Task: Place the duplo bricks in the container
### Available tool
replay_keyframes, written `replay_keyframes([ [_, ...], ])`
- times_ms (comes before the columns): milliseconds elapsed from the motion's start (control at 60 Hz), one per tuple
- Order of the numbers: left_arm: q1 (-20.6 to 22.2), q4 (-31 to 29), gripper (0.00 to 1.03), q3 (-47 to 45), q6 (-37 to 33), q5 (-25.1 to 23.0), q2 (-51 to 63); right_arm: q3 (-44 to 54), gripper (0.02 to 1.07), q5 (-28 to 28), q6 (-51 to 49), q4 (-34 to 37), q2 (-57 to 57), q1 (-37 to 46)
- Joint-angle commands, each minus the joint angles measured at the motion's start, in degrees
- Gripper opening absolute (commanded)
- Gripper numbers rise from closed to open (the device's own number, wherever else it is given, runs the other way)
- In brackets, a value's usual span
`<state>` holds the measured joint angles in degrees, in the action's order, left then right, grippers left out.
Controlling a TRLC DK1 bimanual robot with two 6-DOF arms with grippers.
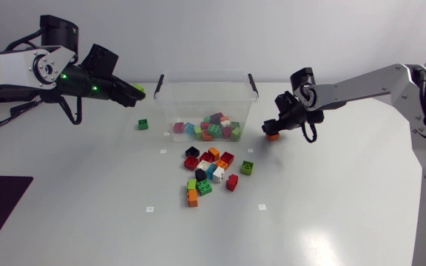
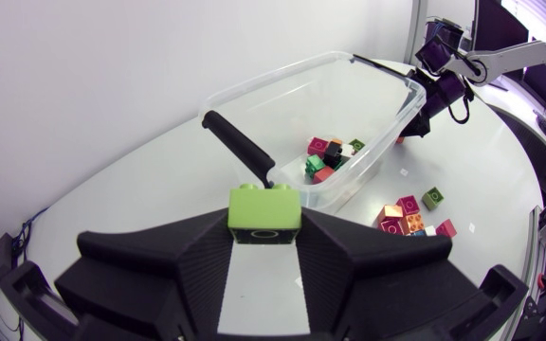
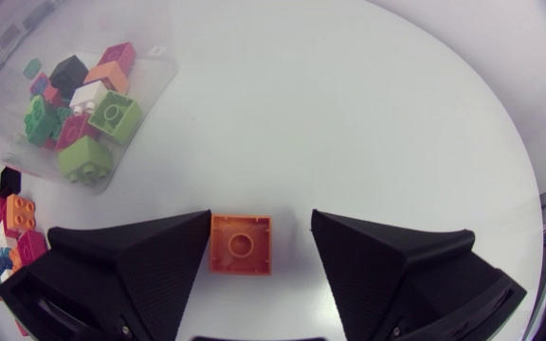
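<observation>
**Lime brick clamped by the tub, orange brick between spread fingers**

The left gripper (image 2: 264, 225) is clamped on a lime-green duplo brick (image 2: 264, 207), both fingers pressing its sides. It hangs above the table just beside the clear plastic container with black handles (image 1: 198, 94), on its left side. The right gripper (image 3: 258, 248) stands low at the container's right side, fingers apart. A small orange square duplo brick (image 3: 241, 244) lies on the white table (image 1: 331, 192) between them, against one finger and clear of the other. Mixed coloured bricks (image 1: 210, 127) lie inside the container. A loose cluster of bricks (image 1: 210, 171) sits on the table in front of it, and a single dark green brick (image 1: 143, 124) lies near its left end.
</observation>
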<state>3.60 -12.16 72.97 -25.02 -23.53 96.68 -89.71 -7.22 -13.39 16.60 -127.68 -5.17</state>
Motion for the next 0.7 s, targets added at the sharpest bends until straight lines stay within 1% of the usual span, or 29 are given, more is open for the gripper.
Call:
replay_keyframes([
  [0,0.9,-0.7,0.28,1.0,1.8,0.5,-1.1,-1.1,0.68,0.5,-1.0,1.4,-2.2,-0.3],
  [67,1.2,-0.8,0.28,1.6,2.1,0.9,-1.1,-1.0,0.64,0.5,-1.1,1.5,-2.4,-0.3],
  [133,1.5,-1.1,0.28,2.3,2.5,1.1,-1.1,-0.9,0.63,0.5,-1.3,1.8,-2.4,-0.3],
  [317,3.1,-1.6,0.28,4.3,3.2,2.2,-1.0,-0.6,0.42,0.5,-1.6,2.6,-2.1,-0.4],
  [400,4.1,-1.6,0.28,5.3,3.7,2.7,-0.7,0.1,0.29,0.5,-1.6,2.5,-1.3,-0.4],
  [483,5.1,-1.7,0.28,6.4,4.2,3.3,0.0,1.1,0.23,0.5,-1.6,2.4,0.1,-0.4],
  [683,7.2,-1.5,0.28,8.9,5.1,4.6,2.7,4.7,0.22,0.5,-1.5,2.3,6.3,0.2],
])
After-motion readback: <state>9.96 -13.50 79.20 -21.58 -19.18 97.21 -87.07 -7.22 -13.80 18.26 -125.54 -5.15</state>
